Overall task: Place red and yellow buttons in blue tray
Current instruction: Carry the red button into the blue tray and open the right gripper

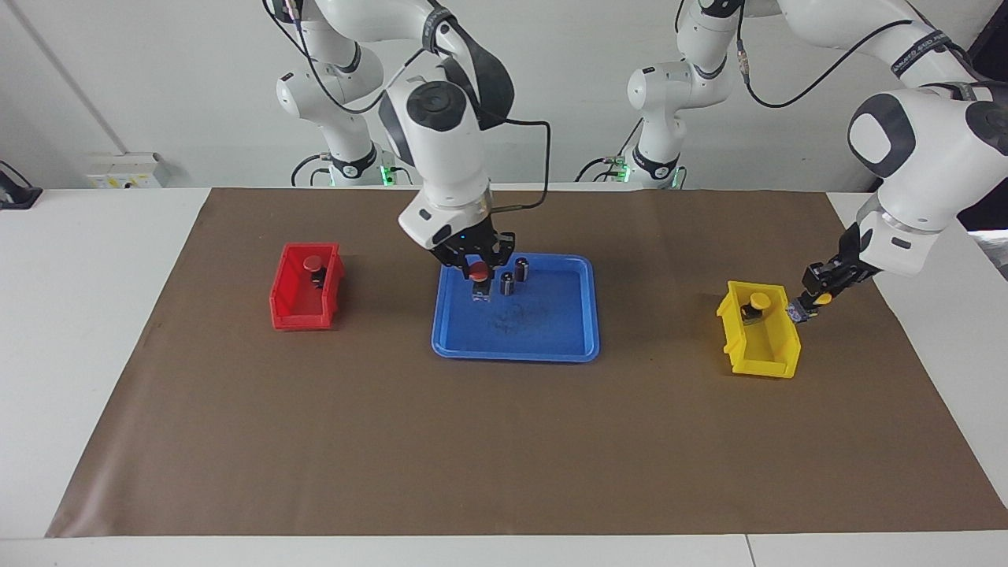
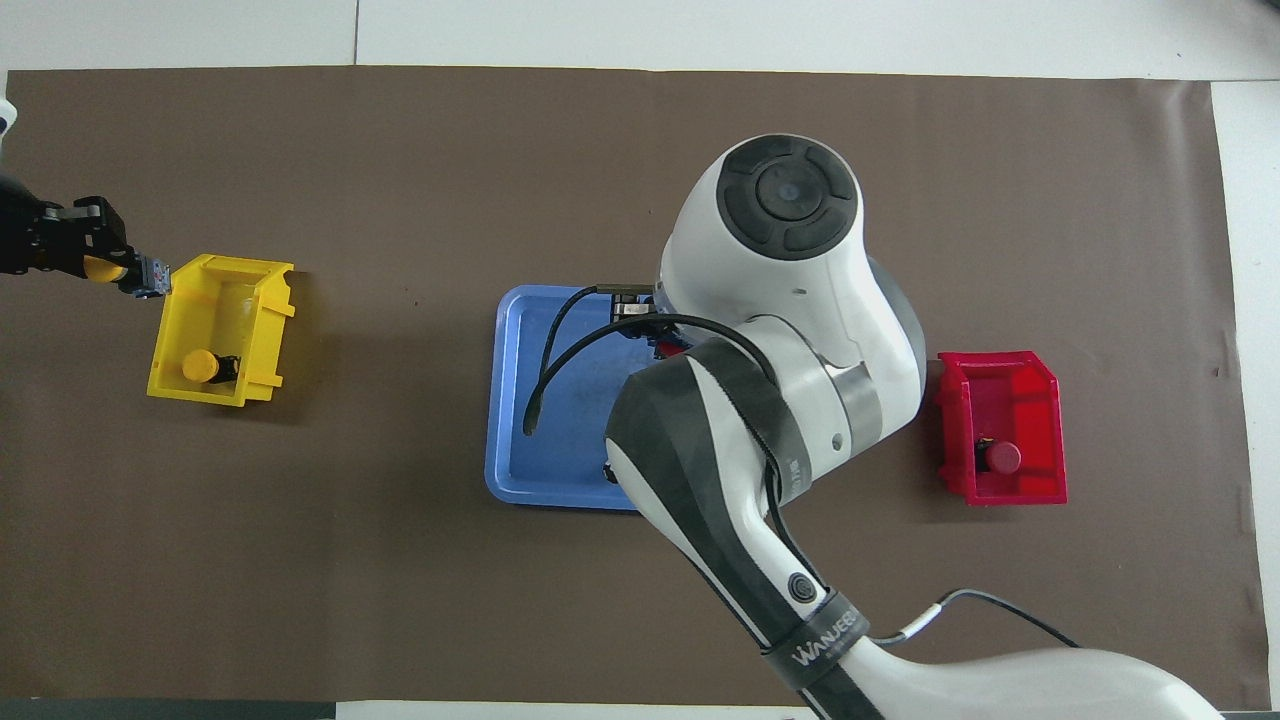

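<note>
While one red button (image 1: 314, 264) waits in the red bin (image 1: 305, 288), the right gripper (image 1: 479, 280), jaws clenched on another red button (image 1: 479, 272), should lower flat into the tray (image 1: 551, 331); the left gripper (image 1: 819, 299) grips a yellow button (image 1: 822, 298) beside the yellow bin (image 1: 762, 331), where the other yellow one (image 1: 757, 302) sits.

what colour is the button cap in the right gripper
Red; the right gripper holds the red button over the blue tray, clearest in the facing view.

The right end effector (image 1: 480, 277), clamped on a red button (image 1: 479, 272), hovers high over the blue tray, with two dark cylinders (image 1: 514, 276) below it. The tray's remaining floor lies open. The left end effector (image 1: 819, 295), gripping a yellow button (image 1: 822, 299), crowds the yellow bin's (image 1: 768, 354) outer wall. Broad bare surface (image 1: 394, 441) separates tray and bins.
</note>
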{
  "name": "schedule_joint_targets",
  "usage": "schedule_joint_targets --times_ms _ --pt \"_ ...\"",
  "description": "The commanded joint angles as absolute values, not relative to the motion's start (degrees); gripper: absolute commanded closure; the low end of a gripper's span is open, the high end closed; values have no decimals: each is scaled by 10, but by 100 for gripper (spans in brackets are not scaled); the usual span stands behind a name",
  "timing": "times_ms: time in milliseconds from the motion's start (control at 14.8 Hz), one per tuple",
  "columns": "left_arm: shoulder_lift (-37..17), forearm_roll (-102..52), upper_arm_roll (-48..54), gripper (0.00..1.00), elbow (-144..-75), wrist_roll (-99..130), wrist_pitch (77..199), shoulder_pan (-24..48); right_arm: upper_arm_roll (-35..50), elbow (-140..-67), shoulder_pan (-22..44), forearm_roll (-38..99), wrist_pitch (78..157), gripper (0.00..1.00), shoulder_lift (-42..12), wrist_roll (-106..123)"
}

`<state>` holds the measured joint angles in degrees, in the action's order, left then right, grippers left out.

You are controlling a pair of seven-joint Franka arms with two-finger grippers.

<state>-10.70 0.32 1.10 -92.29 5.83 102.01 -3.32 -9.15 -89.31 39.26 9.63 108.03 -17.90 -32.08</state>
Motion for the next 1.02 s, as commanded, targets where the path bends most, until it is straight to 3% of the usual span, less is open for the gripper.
schedule_joint_targets --times_ms 0,610,814,949 --pt "-105 1 6 99 -920 60 1010 -33 -96 -891 404 100 1107 77 -209 -320" --pt "-97 1 7 99 -932 58 1012 -33 -94 -953 432 98 1199 76 -237 -320" --pt "-96 -1 7 99 -939 60 1020 -33 -94 -968 433 98 1208 71 -239 -318" --pt "-93 -1 7 99 -944 60 1025 -33 -94 -970 433 98 1208 60 -239 -318"
